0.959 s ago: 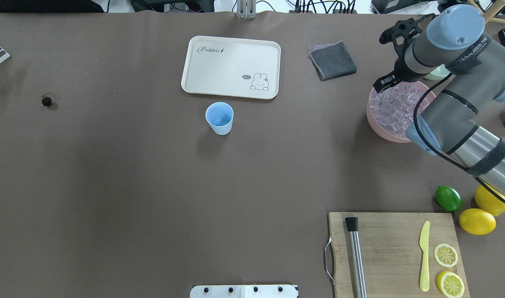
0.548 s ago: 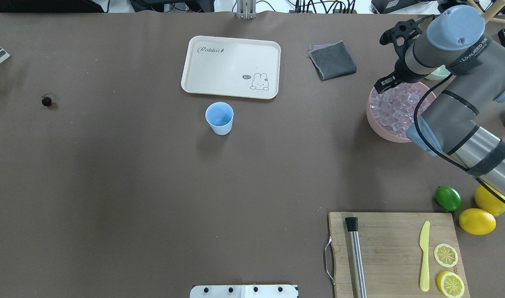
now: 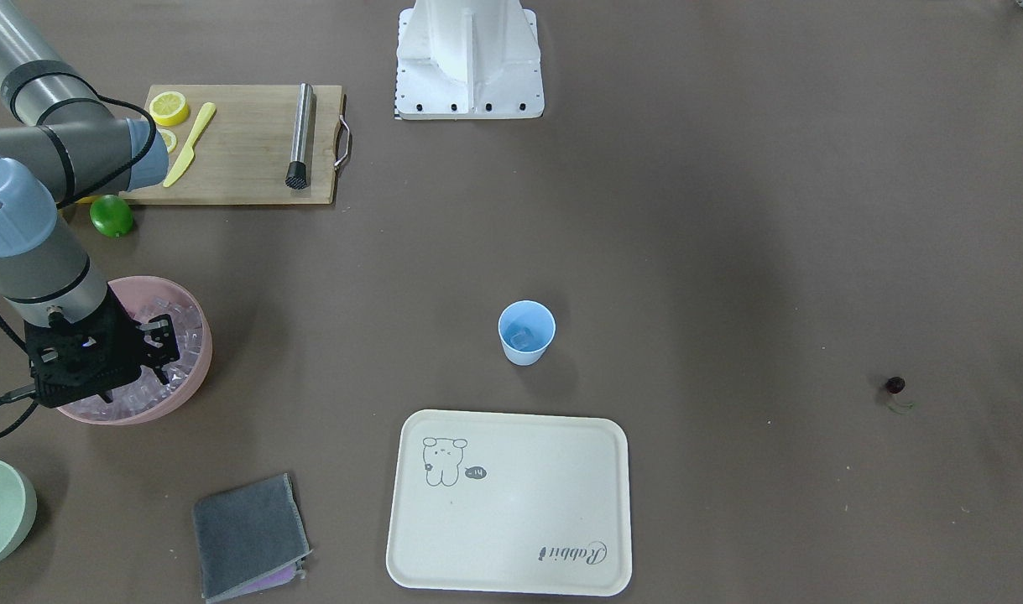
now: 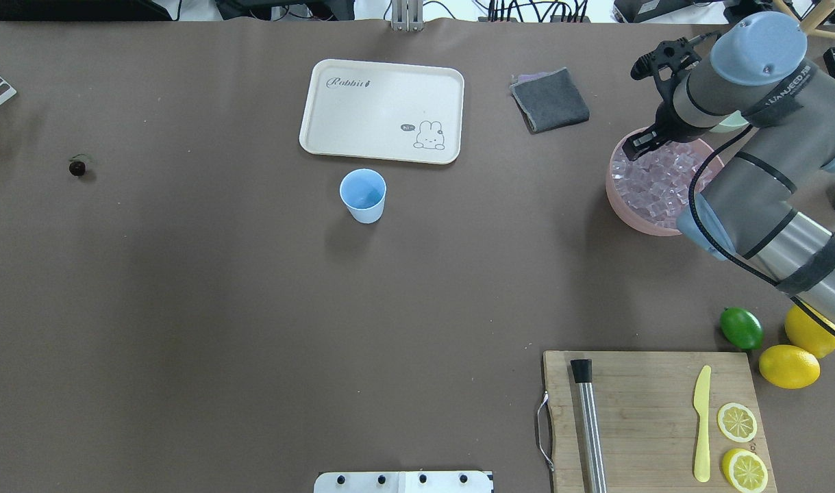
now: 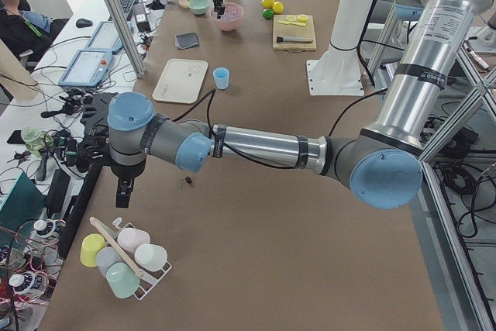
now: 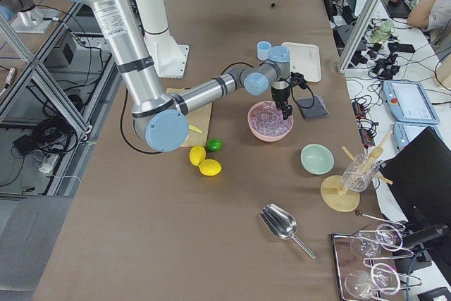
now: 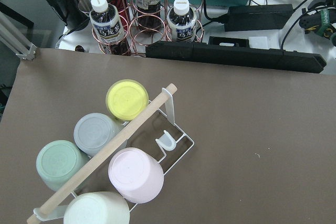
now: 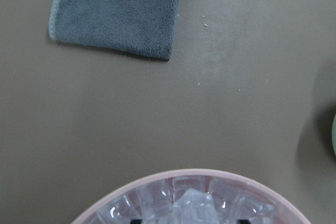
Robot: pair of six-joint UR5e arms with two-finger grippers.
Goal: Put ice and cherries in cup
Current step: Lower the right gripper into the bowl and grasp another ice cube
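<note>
Partly done: ice cube (image 3: 519, 338) in cup (image 3: 528, 354), cherry (image 3: 895, 385) on desk (image 3: 729, 210); right pincer (image 3: 159, 348) open over pink bowl (image 3: 194, 369); left pincer (image 5: 124, 191): near cup rack, cannot tell if open.

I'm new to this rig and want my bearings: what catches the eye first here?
The right gripper hangs open over the pink bowl full of ice on the robot's right. The light blue cup stands mid-table beside the cream tray, and the lone cherry lies far off on the robot's left.

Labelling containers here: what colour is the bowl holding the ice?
Pink; the bowl shows best in the exterior front-facing view.
</note>
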